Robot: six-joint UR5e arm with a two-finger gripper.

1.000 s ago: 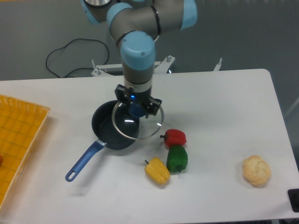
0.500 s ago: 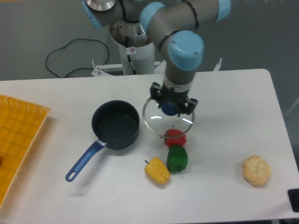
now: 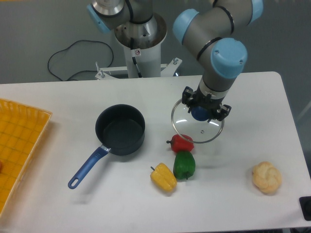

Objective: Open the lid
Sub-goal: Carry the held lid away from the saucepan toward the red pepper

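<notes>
3 peppers sit near the middle of the white surface (image 3: pixel 243 92) — a red pepper (image 3: pixel 182 143), a green pepper (image 3: pixel 184 165) just below it, and a yellow pepper (image 3: pixel 164 177) to the green one's left. The claw (image 3: pixel 206 109) is clamped on the blue knob of the lid (image 3: pixel 198 123), which hangs above the surface just right of the red pepper, well apart from the uncovered saucepan (image 3: pixel 119 130). A bread roll (image 3: pixel 267 177) lies near the right edge — a yellow tray (image 3: pixel 19 141) at the left.
</notes>
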